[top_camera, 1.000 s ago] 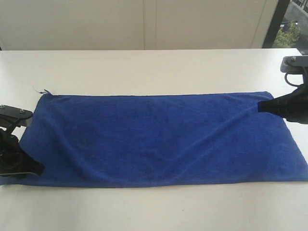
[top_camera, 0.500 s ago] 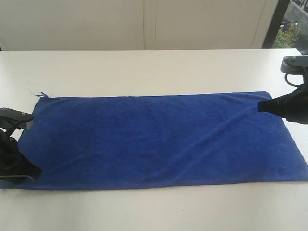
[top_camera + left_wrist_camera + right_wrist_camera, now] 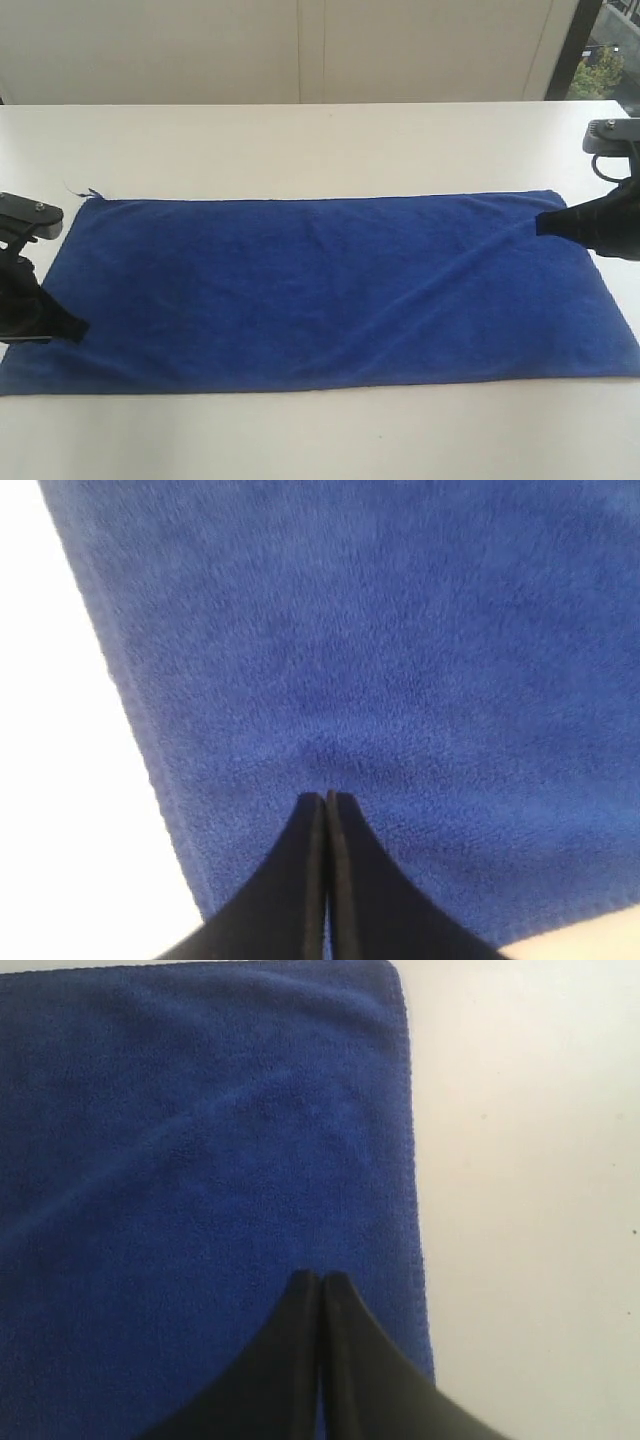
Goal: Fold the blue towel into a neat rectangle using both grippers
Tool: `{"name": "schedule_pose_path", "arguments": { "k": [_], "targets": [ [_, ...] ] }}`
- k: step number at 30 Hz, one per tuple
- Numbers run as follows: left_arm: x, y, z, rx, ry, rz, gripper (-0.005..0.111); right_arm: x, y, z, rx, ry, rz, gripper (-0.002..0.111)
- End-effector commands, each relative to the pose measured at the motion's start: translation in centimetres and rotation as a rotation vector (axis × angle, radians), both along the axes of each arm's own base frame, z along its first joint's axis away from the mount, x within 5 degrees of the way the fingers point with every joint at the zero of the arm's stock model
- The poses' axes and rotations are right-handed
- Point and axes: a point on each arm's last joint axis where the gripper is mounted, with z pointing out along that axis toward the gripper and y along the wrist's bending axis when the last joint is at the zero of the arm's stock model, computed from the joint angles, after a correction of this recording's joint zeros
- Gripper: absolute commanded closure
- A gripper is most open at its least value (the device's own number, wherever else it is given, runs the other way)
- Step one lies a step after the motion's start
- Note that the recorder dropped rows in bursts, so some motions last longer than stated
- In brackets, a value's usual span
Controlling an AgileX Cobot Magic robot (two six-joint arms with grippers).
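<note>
So the left claw [image 3: 72, 330] sits at roughly 8 o'clock on the blue towel [image 3: 330, 290], a little in from the short hem. Its 2 fingers are squeezed right together, and in the left wrist view the terry lies smooth at the tips. The arm body behind it hangs off the towel's edge over the white bench [image 3: 300, 140].

The towel itself lies spread flat and lengthwise across the bench, not folded at all. A loose thread [image 3: 78, 190] sticks out at its 10 o'clock corner. A soft crease runs diagonally from the middle up toward 2 o'clock.

That crease ends at the right claw [image 3: 542, 222], near the 2 o'clock corner, fingers also pressed tight with nothing between them. Its body and grey top plate sit out at 3 o'clock.

Nothing else lies on the bench. Behind it there's a pale wall [image 3: 300, 50], and a window [image 3: 605, 60] with greenery at 1 o'clock.
</note>
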Motion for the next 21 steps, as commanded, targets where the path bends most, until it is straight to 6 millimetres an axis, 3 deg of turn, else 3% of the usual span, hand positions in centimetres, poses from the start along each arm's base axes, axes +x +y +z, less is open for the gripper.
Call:
{"name": "schedule_pose_path", "arguments": {
  "k": [1,4,10,21],
  "targets": [
    [-0.3,0.0,0.8,-0.004,-0.022,0.0,0.107,-1.0,-0.1,-0.2,-0.002,0.099,-0.018,0.108],
    [-0.3,0.0,0.8,-0.007,-0.021,0.003,0.107,-2.6,-0.3,-0.5,-0.019,0.243,-0.026,0.108],
    [-0.5,0.1,0.4,-0.01,-0.032,0.008,0.107,-3.6,-0.2,-3.0,-0.011,0.317,-0.024,0.108],
    [-0.3,0.0,0.5,-0.014,-0.053,0.014,0.107,-4.8,0.0,-4.3,-0.003,0.327,-0.02,0.108]
  ]
}}
